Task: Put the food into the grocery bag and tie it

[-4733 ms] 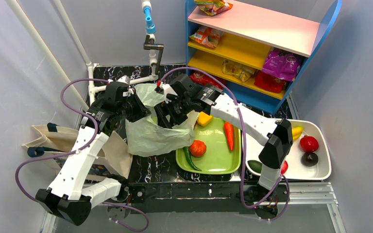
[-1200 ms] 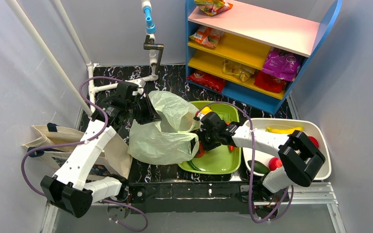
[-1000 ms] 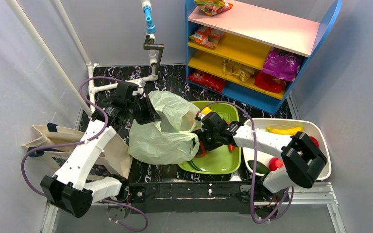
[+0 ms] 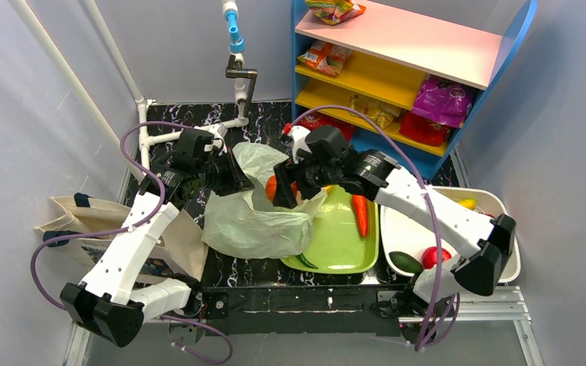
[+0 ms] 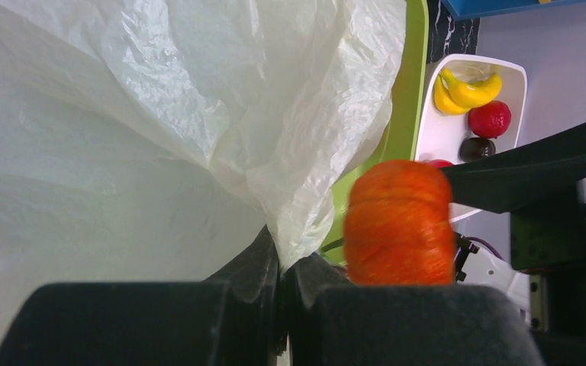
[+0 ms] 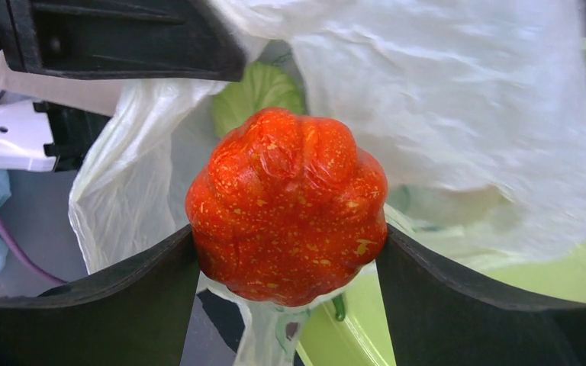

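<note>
**Right gripper** (image 6: 286,244), jaws spread wide, clamps a ribbed orange-red tomato (image 6: 286,198) flecked with yellow, holding it in the air at the mouth of the bag (image 6: 458,114). Beyond it, the thin, crinkled pale-green bag sits on the table, overlapping the tray (image 4: 342,245), with a cabbage (image 6: 255,95) inside and its rim pinched in the closed left gripper (image 5: 280,267). Farthest back, snack packets (image 4: 442,99) rest on the shelf (image 4: 404,34).

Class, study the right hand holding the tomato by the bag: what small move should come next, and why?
Probably lower the right hand a little into the bag, then release. It grips the tomato just at the bag's open mouth, and the left hand pinches the rim, holding it open.
</note>
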